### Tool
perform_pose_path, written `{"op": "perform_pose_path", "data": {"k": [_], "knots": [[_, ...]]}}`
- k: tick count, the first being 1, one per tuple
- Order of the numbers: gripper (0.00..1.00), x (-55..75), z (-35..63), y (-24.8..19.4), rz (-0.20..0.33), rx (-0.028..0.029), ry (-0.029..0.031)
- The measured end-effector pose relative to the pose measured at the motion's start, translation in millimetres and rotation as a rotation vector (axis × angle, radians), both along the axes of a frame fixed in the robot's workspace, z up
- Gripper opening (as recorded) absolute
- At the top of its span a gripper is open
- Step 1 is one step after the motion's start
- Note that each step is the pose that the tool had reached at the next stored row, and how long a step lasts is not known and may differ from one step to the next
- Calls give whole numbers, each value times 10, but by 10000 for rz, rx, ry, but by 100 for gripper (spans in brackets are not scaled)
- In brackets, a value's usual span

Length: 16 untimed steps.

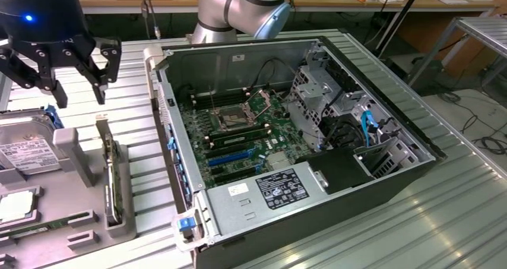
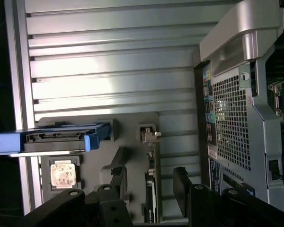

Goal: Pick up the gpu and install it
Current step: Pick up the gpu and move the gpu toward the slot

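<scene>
The black gripper (image 1: 79,92) hangs, jaws wide, above the flat green gpu card (image 1: 113,174) standing on edge beside the open grey computer case (image 1: 206,67).

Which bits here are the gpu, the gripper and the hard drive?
gpu (image 1: 115,180): exterior view, upper edge of the card standing in its holder.
gripper (image 1: 80,89): exterior view, between its open fingertips.
hard drive (image 1: 25,153): exterior view, labelled silver face.

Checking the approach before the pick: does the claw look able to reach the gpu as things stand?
Probably yes: the claw hangs open above the grey holder, the gpu stands on edge there with its top edge bare, and nothing lies between them.
</scene>
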<state>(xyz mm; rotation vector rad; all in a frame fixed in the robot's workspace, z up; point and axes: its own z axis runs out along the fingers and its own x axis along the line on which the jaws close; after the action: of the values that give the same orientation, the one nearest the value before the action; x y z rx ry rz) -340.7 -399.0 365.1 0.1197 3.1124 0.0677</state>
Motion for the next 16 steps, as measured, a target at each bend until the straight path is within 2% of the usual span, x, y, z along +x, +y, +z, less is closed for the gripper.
{"op": "perform_pose_path", "data": {"k": [2, 4, 5, 8, 16], "knots": [[54, 0, -19, -9, 1, -1, 1], [54, 0, -33, -41, 0, 0, 0], [54, 0, -43, -83, 0, -1, 1], [54, 0, -59, -161, 1, 0, 0], [54, 0, -98, -347, 1, 0, 0]]}}
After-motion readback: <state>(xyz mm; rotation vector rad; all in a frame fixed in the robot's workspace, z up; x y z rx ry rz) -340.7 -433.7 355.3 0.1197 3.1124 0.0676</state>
